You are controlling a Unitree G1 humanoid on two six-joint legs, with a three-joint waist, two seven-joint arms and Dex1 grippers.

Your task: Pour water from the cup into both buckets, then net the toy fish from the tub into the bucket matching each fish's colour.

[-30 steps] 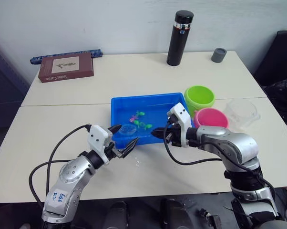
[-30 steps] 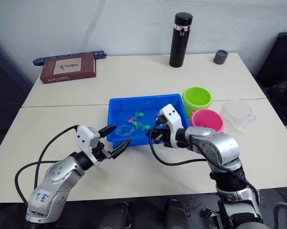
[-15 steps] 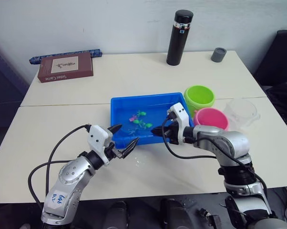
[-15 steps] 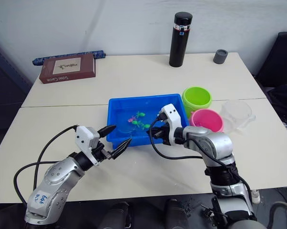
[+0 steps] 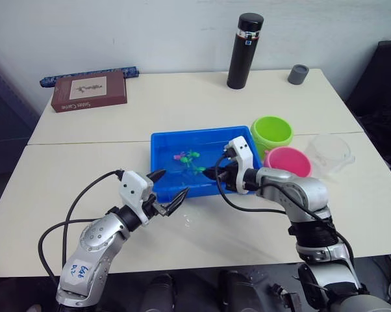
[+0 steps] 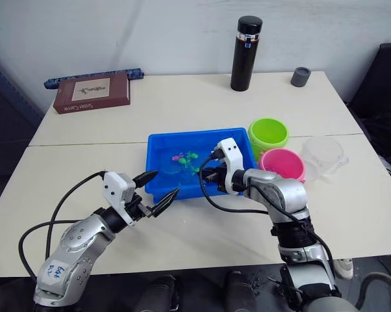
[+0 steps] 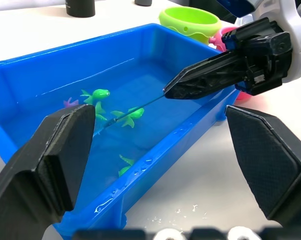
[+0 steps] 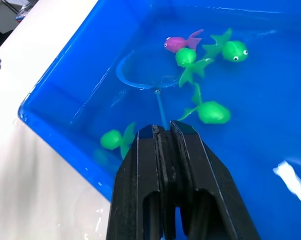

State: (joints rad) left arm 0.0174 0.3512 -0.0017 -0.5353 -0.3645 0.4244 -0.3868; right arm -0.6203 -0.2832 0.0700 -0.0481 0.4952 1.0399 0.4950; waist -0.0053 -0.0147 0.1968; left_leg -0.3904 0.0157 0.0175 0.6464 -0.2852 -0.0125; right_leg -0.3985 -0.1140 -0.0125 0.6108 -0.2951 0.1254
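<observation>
The blue tub (image 5: 202, 132) holds water and several toy fish: a pink one (image 8: 180, 43) and green ones (image 8: 212, 112). My right gripper (image 5: 210, 174) hangs over the tub's front right part, shut on the thin handle of a small net (image 8: 161, 109). The net's hoop lies in the water just short of the fish. At the tub's front left corner my left gripper (image 5: 171, 185) stands open and holds nothing. Right of the tub are the lime green bucket (image 5: 271, 133) and the pink bucket (image 5: 288, 161), with the clear cup (image 5: 328, 151) upright beyond them.
A tall black flask (image 5: 245, 51) and a small grey cup (image 5: 298, 74) stand at the table's back right. A brown book (image 5: 89, 91) and a blue patterned stick (image 5: 88, 75) lie at the back left. Water drops (image 5: 186, 221) dot the table before the tub.
My right gripper has moved a little farther over the tub with the net, bringing the hoop closer to the fish. The fish have drifted slightly. The left arm has stayed put.
</observation>
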